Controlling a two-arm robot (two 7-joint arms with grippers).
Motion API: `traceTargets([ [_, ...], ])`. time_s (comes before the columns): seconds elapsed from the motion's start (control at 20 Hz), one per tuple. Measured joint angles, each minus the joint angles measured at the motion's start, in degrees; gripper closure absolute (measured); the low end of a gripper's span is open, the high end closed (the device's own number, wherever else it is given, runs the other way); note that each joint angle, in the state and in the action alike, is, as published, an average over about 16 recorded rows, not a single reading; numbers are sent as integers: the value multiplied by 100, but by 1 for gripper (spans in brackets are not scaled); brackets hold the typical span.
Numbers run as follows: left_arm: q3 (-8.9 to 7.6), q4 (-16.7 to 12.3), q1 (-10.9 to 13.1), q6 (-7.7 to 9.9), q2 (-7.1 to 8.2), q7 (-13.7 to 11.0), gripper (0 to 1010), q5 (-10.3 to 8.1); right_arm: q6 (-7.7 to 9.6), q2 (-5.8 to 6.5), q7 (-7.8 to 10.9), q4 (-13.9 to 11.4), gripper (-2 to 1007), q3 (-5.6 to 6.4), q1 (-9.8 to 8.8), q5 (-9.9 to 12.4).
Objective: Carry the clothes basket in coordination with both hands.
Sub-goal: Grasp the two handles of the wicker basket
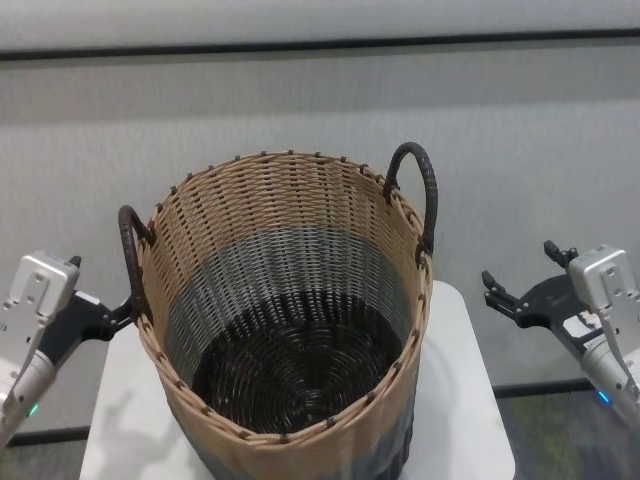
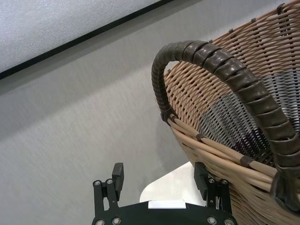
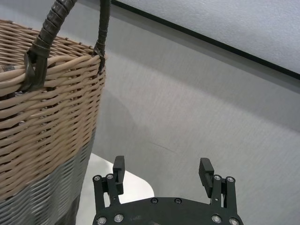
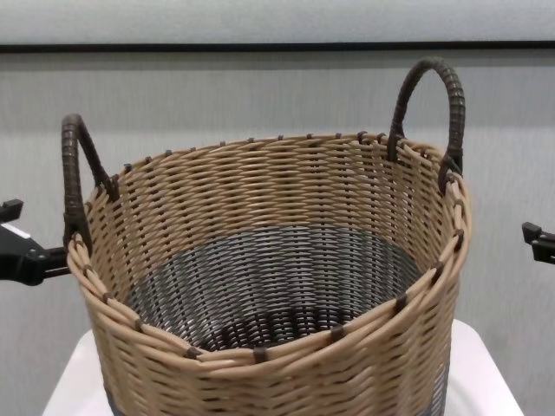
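Basket [image 1: 290, 300] sitting on bench [image 1: 465, 400].
Left gripper [image 1: 118, 316] and right gripper [image 1: 497, 295] are hovering beside it, both spread, holding nothing.

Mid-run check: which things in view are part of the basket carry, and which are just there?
Part of the job:
- clothes basket, empty, on the stand
- left gripper, open, beside the left handle
- right gripper, open, clear of the right handle

Just there:
- white stand
- grey wall

wicker basket [image 4: 286, 286] on our white table [image 4: 486, 373] | our left gripper [image 4: 22, 251] just beside its left handle [image 4: 76, 186] | our right gripper [image 4: 539, 241] apart
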Motion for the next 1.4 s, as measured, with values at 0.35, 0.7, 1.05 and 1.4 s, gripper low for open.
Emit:
traceTargets([
  [0.35, -277, -401, 326, 379, 183, 26, 10, -173, 277, 24, 195, -305, 0, 104, -76, 128],
  [0.7, -709, -1073, 714, 834, 441, -55, 10, -453, 600, 197, 607, -856, 0, 425, -280, 528],
  [1.05, -1017, -1602, 801, 1060, 561, -339, 10, -685, 727, 377, 1114, -1291, 0, 919, -545, 1184],
  [1.4, -1071, -1815, 617, 1174, 531, -748, 10, -778, 644, 353, 1575, -1337, 0, 1268, -682, 1693],
])
